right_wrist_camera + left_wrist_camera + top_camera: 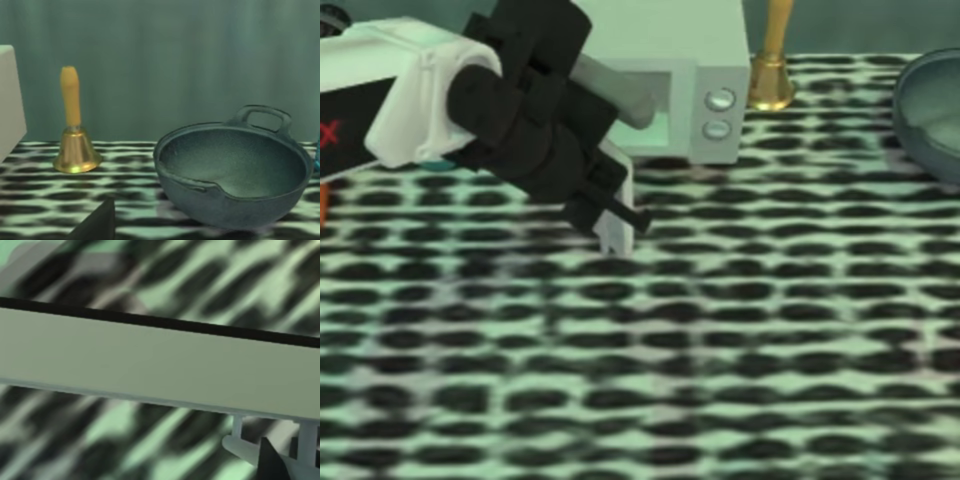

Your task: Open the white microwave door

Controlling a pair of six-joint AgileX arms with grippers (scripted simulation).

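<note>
Left arm reaching across top-left of counter (720,330), wrist angled down toward microwave (705,70) at far middle. Left hand (618,222) just in front of oven, low, beside edge of door (620,190). Door swung outward, cavity exposed. Door panel (150,365) spanning left wrist view edge-on. Finger state: cannot tell. Right hand out of top view, near bell (74,145) and pan (235,170).

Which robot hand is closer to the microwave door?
The left hand. It is right at the white microwave door, which is swung open, by the door's outer edge. The right hand is not in the top view; its wrist view shows a brass bell and dark pan.
</note>
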